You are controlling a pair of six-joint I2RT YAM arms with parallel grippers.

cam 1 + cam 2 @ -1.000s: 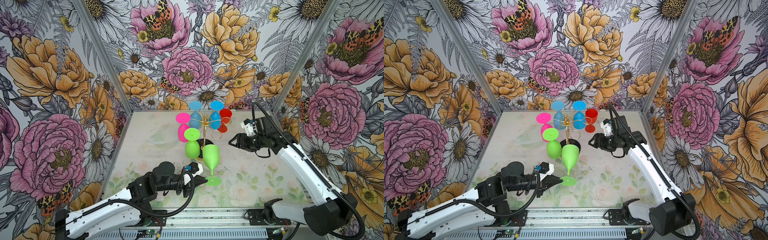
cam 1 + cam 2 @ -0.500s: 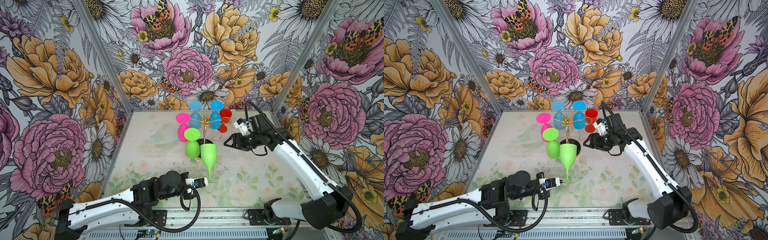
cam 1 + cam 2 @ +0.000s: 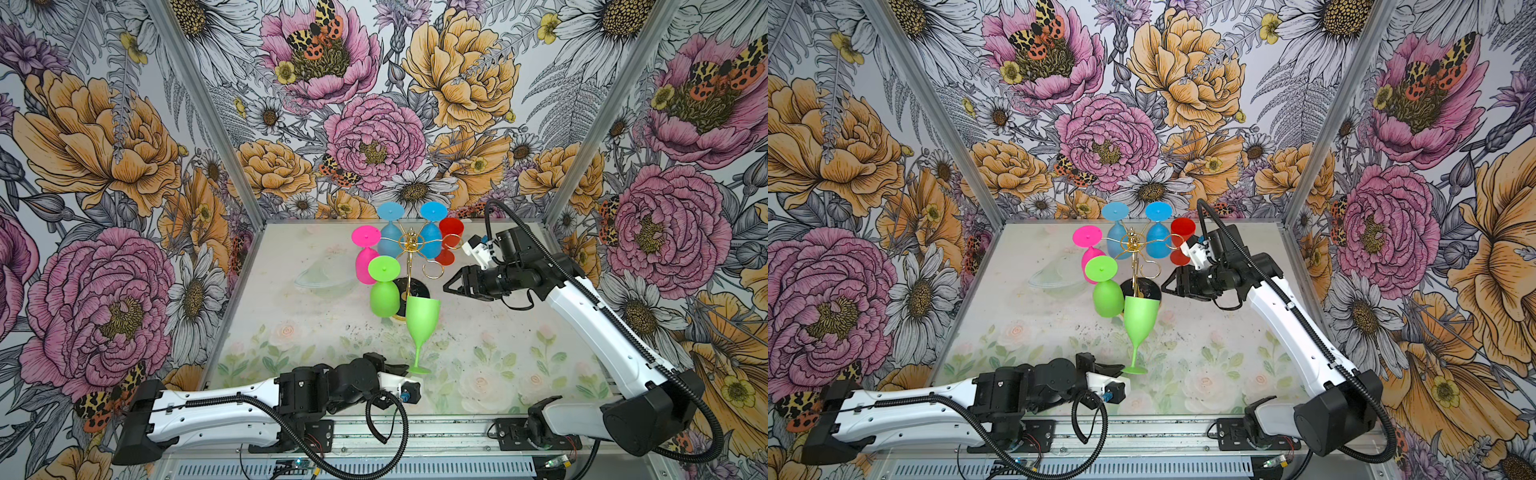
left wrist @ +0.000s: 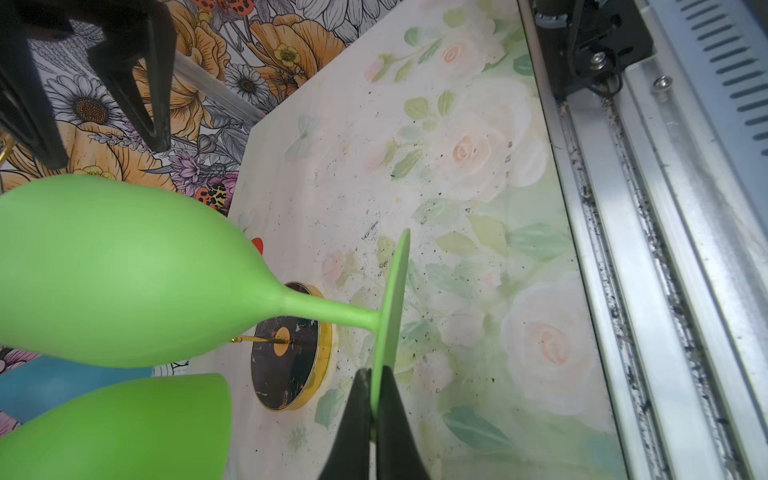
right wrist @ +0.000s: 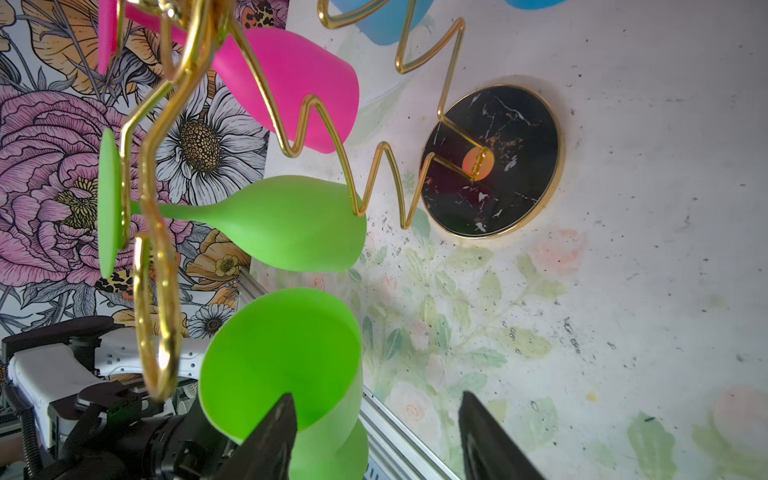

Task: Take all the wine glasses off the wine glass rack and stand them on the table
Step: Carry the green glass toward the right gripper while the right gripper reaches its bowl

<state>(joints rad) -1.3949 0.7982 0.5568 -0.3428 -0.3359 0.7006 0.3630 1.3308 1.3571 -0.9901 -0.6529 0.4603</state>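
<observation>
Green glass (image 3: pixel 422 316): matte, opaque, long-stemmed, upright, clear of rack (image 3: pixel 410 243). Left gripper (image 4: pixel 371 399) pinches foot rim. Right gripper (image 3: pixel 449 287) jaws apart, empty, near rack.

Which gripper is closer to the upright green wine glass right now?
Left. The left gripper is shut on the foot of the upright green wine glass. The right gripper hangs open beside the wine glass rack, apart from the glass's bowl.
</observation>
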